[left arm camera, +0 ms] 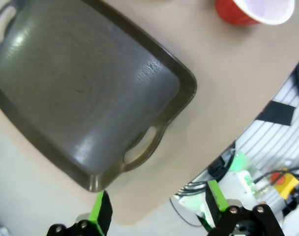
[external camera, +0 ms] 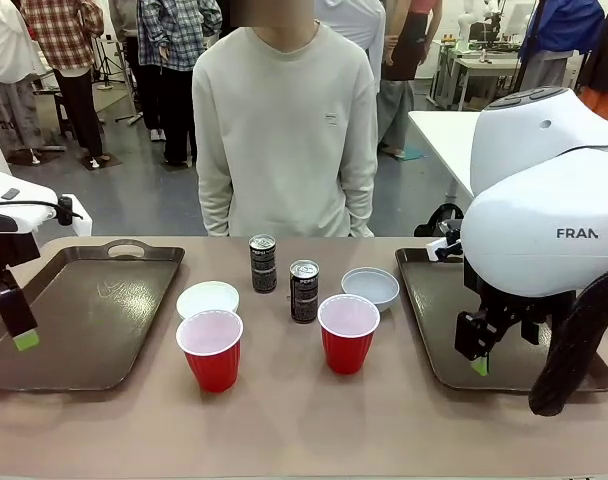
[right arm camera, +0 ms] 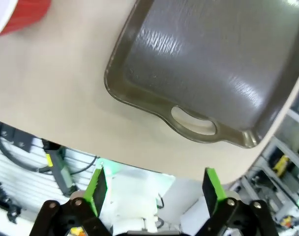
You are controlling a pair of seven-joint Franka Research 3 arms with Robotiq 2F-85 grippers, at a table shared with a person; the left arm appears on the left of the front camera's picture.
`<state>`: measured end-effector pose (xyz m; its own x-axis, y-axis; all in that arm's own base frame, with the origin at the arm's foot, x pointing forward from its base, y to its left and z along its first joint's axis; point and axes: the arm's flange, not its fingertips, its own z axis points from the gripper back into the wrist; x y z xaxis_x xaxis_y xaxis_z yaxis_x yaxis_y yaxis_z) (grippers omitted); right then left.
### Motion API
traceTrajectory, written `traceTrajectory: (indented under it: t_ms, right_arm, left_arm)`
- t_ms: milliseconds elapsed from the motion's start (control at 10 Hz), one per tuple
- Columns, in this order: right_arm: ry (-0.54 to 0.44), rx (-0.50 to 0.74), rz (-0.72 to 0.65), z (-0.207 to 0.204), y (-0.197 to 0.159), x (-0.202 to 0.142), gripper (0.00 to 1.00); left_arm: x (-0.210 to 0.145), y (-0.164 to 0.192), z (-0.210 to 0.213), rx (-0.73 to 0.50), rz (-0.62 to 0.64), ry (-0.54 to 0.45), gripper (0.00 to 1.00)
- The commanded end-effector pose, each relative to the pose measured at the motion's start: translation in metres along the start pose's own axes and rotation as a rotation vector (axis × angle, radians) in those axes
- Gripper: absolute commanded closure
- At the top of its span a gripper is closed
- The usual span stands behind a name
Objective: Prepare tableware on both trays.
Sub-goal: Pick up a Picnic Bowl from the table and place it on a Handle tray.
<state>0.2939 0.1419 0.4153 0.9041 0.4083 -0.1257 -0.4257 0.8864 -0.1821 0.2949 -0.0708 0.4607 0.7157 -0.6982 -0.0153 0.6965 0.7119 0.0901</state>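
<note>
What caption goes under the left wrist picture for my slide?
Left gripper, jaws open, hovers at the edge of a brown tray; a red cup stands beyond.

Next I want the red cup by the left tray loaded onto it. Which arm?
Left. The left gripper is open over the left tray, and that red cup stands just beside the tray. The right gripper is over the other tray, across the table.

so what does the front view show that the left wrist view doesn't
front view: the person, two black cans, two white bowls, the right red cup, the right tray and the open right gripper. left wrist view: cables and a yellow box beyond the table. both: the left tray, the left red cup, the open left gripper.
</note>
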Motion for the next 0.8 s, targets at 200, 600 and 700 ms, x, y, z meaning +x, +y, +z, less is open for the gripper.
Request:
traceTrajectory:
  t_ms: [200,600,700]
  right_arm:
    - [-0.261,0.384,0.042,0.062,-0.053,-0.053,0.0]
    - [-0.358,1.083,0.182,0.044,-0.189,-0.102,0.0]
    - [-0.363,1.227,0.193,0.022,-0.223,-0.108,0.0]
  left_arm:
    - [-0.004,0.048,0.037,-0.298,0.083,-0.167,0.0]
    - [-0.019,0.139,0.022,-0.9,0.084,-0.312,0.0]
    - [-0.026,0.162,0.007,-1.058,0.103,-0.386,0.0]
